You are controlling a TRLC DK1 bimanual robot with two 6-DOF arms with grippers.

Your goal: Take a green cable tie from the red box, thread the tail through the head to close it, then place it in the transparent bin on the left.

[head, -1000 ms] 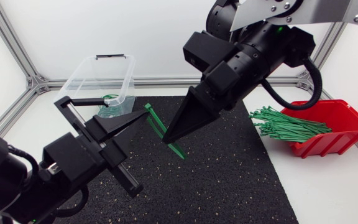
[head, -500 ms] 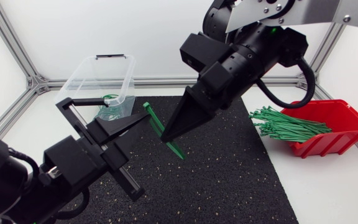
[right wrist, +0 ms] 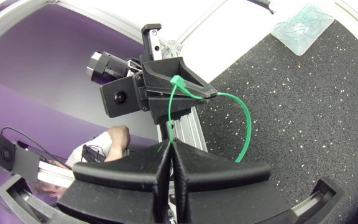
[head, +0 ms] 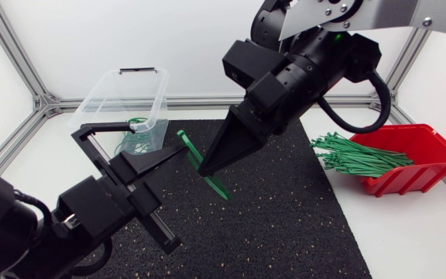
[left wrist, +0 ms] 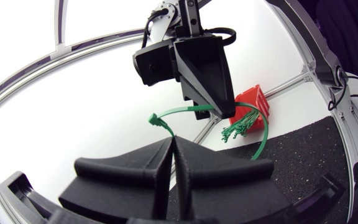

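Observation:
A green cable tie (head: 201, 164) hangs in the air over the black mat, bent into a curve, held between both grippers. My left gripper (head: 183, 150) comes in from the lower left and is shut on one part of it. My right gripper (head: 207, 171) comes down from above and is shut on the tie close by. In the left wrist view the tie (left wrist: 261, 134) arcs from my right gripper (left wrist: 202, 112) toward my left gripper (left wrist: 172, 139). In the right wrist view the tie (right wrist: 246, 127) runs from my right gripper (right wrist: 169, 143) up to my left gripper (right wrist: 209, 94).
The transparent bin (head: 152, 99) stands at the back left with some green ties (head: 134, 126) inside. The red box (head: 424, 167) at the right holds a bundle of green ties (head: 358, 155) that sticks out over its left rim. A black mat (head: 285, 225) covers the table's middle.
Both grippers, with the tie between them, have stayed almost in place. The grips have not changed.

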